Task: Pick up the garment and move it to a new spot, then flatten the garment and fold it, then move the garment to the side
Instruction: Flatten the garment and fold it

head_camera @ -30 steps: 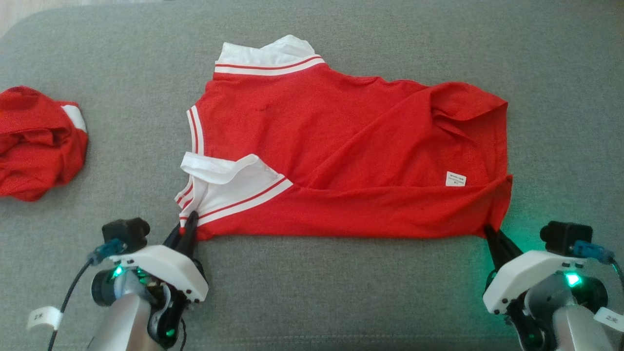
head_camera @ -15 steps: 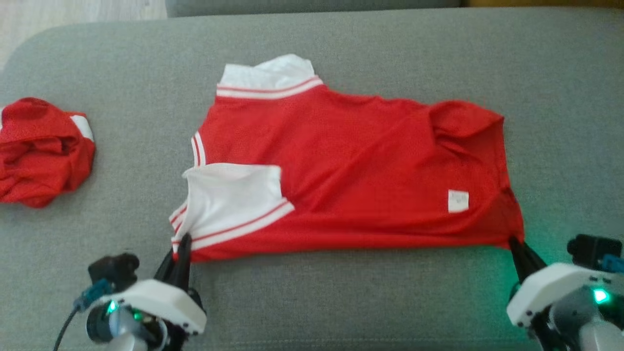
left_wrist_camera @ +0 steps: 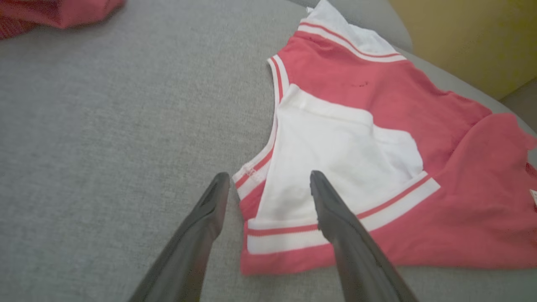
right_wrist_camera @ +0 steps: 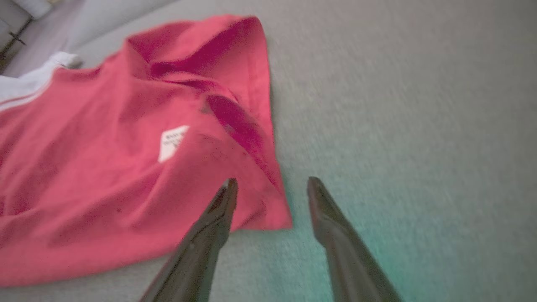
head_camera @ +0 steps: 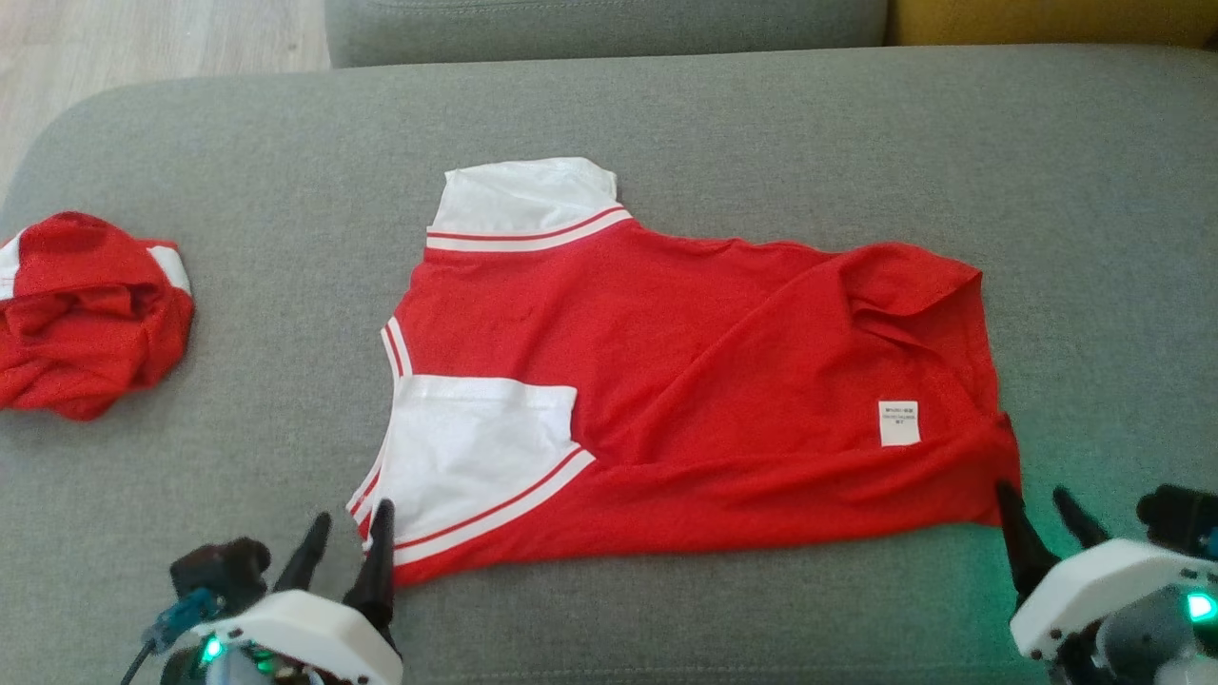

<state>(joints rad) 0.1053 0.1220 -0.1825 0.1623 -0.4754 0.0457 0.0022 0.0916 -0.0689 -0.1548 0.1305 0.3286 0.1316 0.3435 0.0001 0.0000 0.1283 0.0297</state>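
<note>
On grey sofa cushion (head_camera: 723,105), mid-scene | red-and-white shirt (head_camera: 666,362) is lying nearly flat, wrinkling at right | handling: looking light, limp, draping | hold: pinching near-edge corners | left gripper (head_camera: 352,514), right gripper (head_camera: 1031,491) are hovering spread, gripping nothing

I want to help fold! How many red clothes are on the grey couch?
2. A spread-out red shirt with white sleeves lies in the middle; a crumpled red-and-white garment sits at the left edge. Others may be hidden.

You are seeing two red garments: one spread garment (head_camera: 685,381) lying just ahead of both jaws, one crumpled garment (head_camera: 86,314) lying well left of them.
</note>
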